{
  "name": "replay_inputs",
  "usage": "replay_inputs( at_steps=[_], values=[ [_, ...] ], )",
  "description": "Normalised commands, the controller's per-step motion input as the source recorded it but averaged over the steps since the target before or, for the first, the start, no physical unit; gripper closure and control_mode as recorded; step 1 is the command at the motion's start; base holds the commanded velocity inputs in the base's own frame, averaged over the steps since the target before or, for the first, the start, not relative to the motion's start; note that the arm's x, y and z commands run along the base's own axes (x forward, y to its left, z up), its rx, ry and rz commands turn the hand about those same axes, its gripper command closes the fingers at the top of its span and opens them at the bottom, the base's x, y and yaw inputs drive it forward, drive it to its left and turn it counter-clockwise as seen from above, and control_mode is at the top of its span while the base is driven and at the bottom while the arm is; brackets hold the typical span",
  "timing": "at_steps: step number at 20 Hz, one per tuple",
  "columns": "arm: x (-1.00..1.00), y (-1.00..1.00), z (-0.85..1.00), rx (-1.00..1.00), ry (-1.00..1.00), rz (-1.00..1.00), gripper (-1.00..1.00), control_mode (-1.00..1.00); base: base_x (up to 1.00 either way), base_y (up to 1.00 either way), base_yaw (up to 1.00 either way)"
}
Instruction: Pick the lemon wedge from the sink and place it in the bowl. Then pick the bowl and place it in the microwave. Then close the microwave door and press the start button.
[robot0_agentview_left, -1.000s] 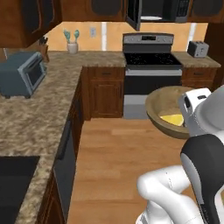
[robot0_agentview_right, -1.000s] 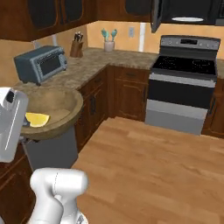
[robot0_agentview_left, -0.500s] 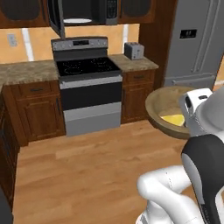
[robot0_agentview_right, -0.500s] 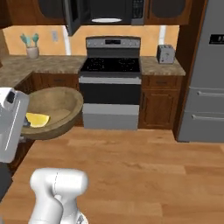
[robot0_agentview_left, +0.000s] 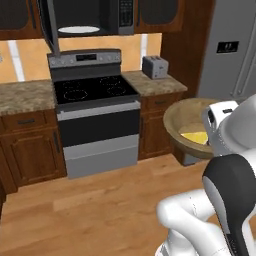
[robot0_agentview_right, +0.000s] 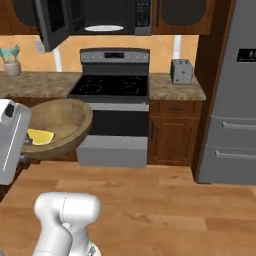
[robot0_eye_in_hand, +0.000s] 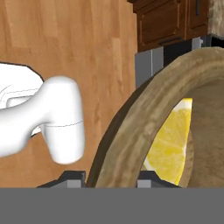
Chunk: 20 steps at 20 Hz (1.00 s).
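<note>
holding the bowl (robot0_agentview_right: 52, 125) by its rim, my gripper (robot0_eye_in_hand: 113, 179) has one finger outside the wall and one inside, jaws at a narrow set, closed on the rim. i keep the bowl roughly level and close to my body so the lemon wedge (robot0_agentview_right: 40, 136) rests inside, against the near wall. the microwave (robot0_agentview_left: 90, 17) hangs above the stove (robot0_agentview_left: 95, 92), its door (robot0_agentview_right: 52, 20) swung open to the left, ready to receive the bowl. compared with half a second ago, the whole view has shifted: the base has turned, bringing the stove and microwave nearer the centre. the bowl and wedge sit unchanged against my arm.
</note>
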Motion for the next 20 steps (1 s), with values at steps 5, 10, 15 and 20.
replay_inputs(
  at_steps=[5,10,15,20],
  values=[
    [0.0,0.0,0.0,0.0,0.0,0.0,1.0,1.0,1.0,-0.14,0.0],
    [0.0,0.0,0.0,0.0,0.0,0.0,1.0,1.0,1.0,0.0,0.0],
    [0.0,0.0,0.0,0.0,0.0,0.0,1.0,1.0,1.0,0.01,0.02],
    [0.0,0.0,0.0,0.0,0.0,0.0,1.0,1.0,1.0,0.08,0.14]
  ],
)
